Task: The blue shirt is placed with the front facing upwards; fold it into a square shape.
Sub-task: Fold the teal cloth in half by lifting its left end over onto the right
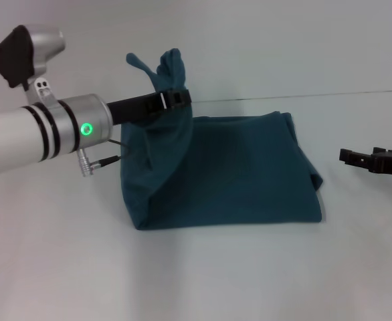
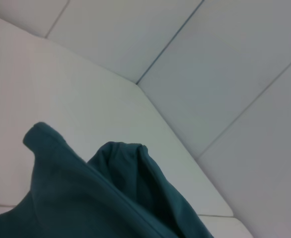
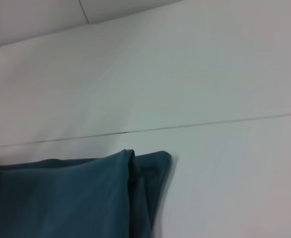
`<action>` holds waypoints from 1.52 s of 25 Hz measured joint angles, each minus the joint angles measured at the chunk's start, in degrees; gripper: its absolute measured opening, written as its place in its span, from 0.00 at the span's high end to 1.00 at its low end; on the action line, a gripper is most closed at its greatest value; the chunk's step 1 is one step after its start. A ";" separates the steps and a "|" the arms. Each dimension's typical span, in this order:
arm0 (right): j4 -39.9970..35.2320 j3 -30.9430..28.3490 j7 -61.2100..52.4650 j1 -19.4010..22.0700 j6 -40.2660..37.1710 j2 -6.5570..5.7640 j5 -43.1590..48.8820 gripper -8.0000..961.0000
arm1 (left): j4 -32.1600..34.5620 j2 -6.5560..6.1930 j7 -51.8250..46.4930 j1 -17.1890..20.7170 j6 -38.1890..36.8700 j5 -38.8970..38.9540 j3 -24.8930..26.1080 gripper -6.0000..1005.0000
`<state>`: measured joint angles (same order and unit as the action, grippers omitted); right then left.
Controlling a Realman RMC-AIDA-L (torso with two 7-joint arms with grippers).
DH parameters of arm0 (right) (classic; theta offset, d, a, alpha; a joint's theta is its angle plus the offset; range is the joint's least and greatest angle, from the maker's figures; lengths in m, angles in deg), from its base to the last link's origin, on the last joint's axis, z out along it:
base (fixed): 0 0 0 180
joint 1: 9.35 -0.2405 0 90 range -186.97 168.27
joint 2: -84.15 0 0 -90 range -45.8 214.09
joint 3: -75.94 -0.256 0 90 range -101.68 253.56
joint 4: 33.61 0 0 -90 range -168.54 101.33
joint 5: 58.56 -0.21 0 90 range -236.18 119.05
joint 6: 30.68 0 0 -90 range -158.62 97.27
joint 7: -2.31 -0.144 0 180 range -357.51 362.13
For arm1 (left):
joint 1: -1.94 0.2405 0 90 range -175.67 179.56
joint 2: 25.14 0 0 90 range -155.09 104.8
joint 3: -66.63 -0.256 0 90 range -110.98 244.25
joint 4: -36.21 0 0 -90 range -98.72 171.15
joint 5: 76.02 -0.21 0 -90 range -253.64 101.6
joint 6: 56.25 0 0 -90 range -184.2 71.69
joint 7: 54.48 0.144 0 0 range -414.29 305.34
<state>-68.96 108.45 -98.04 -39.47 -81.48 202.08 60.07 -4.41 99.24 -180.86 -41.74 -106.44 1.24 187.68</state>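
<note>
Centre of the head view: the blue shirt lies on the white worktop as a folded rectangle, long axis left-right across the frame, plain side up. Its left end is lifted; the bunched corner sticks up in the upper-middle, clamped in the left claw. The flat bulk lies right of that claw, so my guess is the lifted end gets carried rightward over it. Nothing blocks that path. Right claw sits parked at the right edge, clear of the cloth; fingers — cannot tell.
</note>
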 joint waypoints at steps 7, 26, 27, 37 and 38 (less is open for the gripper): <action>-0.20 0.00 0.00 0.46 0.03 0.00 -0.05 0.07 | 2.98 0.11 1.16 -2.22 4.22 3.98 -4.84 0.93; -0.24 -1.50 0.39 1.49 0.44 -0.33 -0.07 0.08 | 5.74 0.23 1.72 -4.28 11.10 14.23 -18.87 0.93; -0.24 -1.50 0.42 1.49 0.45 -0.31 -0.07 0.08 | 5.76 0.23 1.84 -4.32 11.18 14.77 -19.30 0.93; 0.21 -2.07 1.82 1.54 0.73 0.04 -0.07 0.09 | 5.01 0.23 1.94 -5.56 11.54 17.90 -22.45 0.93; 0.23 -2.12 1.83 1.54 0.74 0.06 -0.07 0.09 | 4.98 0.23 1.95 -5.71 11.54 18.07 -22.69 0.93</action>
<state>-68.73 106.34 -96.21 -37.93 -80.74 202.14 60.00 0.57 99.47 -178.92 -47.45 -94.90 19.31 164.99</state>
